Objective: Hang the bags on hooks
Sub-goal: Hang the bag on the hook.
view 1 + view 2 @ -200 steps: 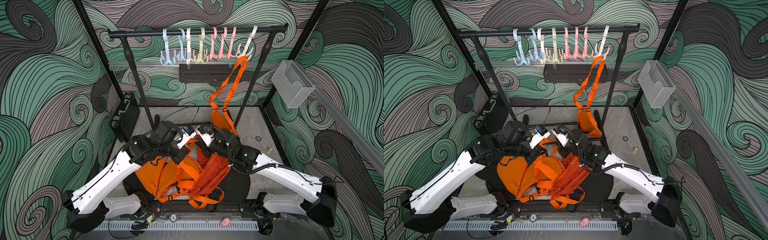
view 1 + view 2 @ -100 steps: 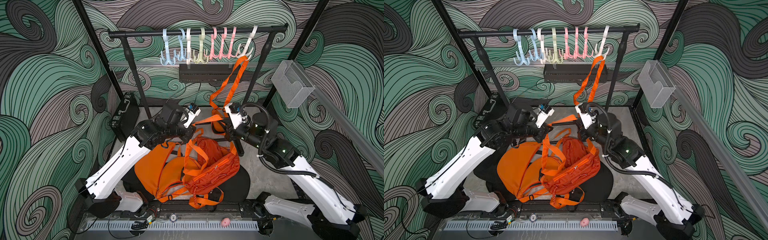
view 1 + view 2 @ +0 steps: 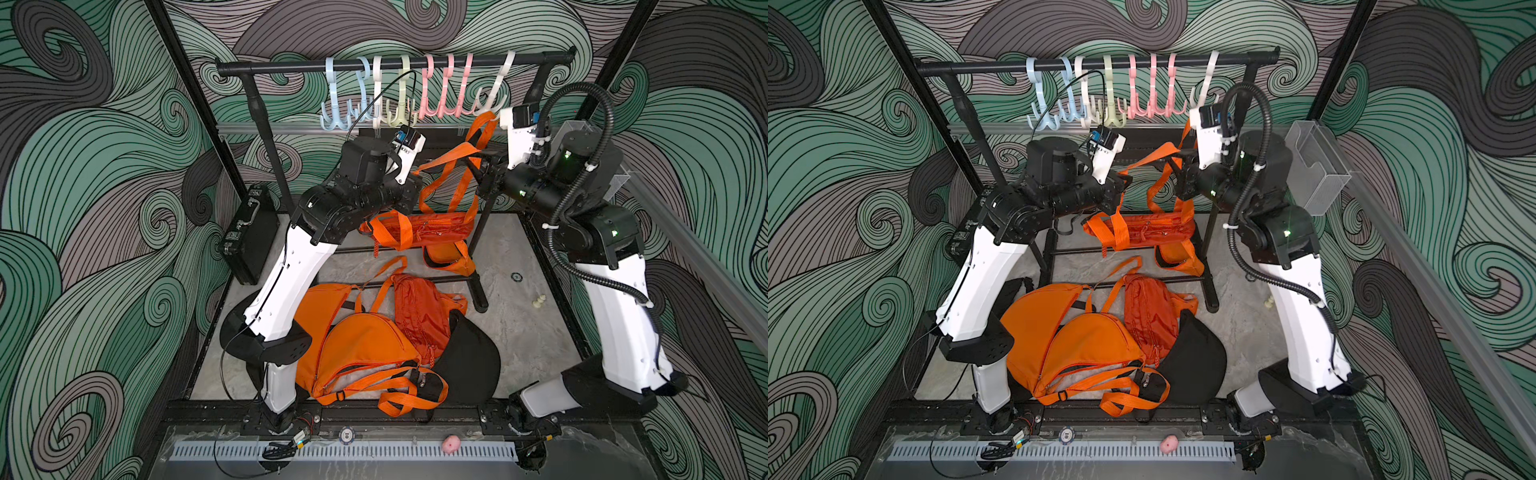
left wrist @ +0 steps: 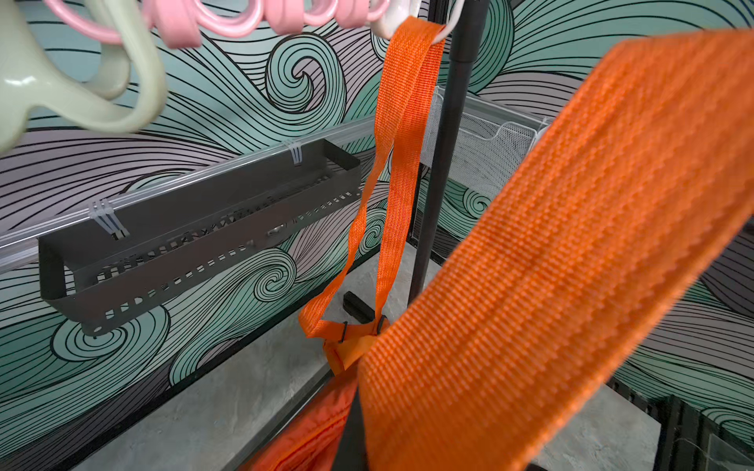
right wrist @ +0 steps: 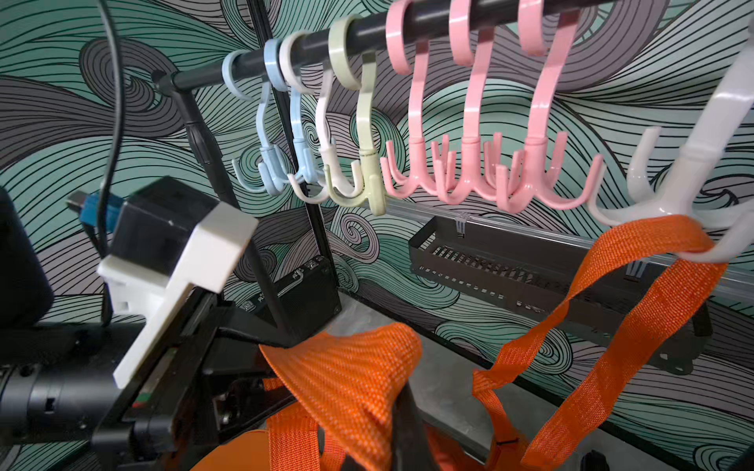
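Orange bag (image 3: 434, 226) (long, roughly level) dangles by its taut strap (image 3: 449, 156) below the pastel hooks (image 5: 471, 147).

The hung strap (image 3: 478, 131) and rack post (image 3: 476, 282) crowd my right side; pink hooks (image 3: 446, 108) hang unblocked above my bag (image 3: 436, 224)

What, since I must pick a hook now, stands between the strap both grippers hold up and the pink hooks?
Nothing visible does. The strap stretches below the pink hooks, whose prongs are bare. Only the white hook beside them is taken: another bag's strap hangs from it, close to the right gripper.
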Controlling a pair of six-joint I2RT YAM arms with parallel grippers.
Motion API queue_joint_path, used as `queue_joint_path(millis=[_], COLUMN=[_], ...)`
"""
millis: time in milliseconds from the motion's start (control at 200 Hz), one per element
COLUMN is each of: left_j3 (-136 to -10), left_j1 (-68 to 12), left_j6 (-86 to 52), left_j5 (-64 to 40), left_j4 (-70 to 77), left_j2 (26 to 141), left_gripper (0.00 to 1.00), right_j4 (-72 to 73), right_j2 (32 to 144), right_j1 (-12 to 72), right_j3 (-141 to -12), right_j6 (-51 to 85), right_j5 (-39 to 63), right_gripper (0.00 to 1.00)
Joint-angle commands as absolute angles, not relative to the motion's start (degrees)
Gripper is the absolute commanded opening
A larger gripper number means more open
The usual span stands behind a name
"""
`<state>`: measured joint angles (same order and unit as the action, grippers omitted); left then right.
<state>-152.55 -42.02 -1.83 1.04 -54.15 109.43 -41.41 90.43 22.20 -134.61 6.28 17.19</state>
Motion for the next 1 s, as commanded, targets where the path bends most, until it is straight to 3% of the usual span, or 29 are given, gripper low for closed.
queue_joint_path(millis=[0,160,360,996], left_j3=[-153.7,-153.8,-154.9,-161.3], left_j1=[-39.6,-39.6,-39.6,-37.7], left_j6=[-4.8,-5.9,-6.5,-7.3], left_j5=[3.9,5.0,6.7,6.8], left_j4=[-52.6,-44.8,-37.2,-28.8], left_j2=[110.8,112.7,115.4,122.8], left_gripper=[0.00,0.00,0.00,0.00], right_j4=[-43.0,-42.4,-29.6,-20.9], right_j2=[95.8,103.6,105.4,110.8], right_j1=[19.2,15.9,10.8,8.8], right_j3=[-147.0,-160.0,-158.7,-162.0], right_j6=[10.9,16.7,28.3,34.1], right_j5=[20.5,24.5,30.3,31.5], right_gripper=[0.00,0.00,0.00,0.00])
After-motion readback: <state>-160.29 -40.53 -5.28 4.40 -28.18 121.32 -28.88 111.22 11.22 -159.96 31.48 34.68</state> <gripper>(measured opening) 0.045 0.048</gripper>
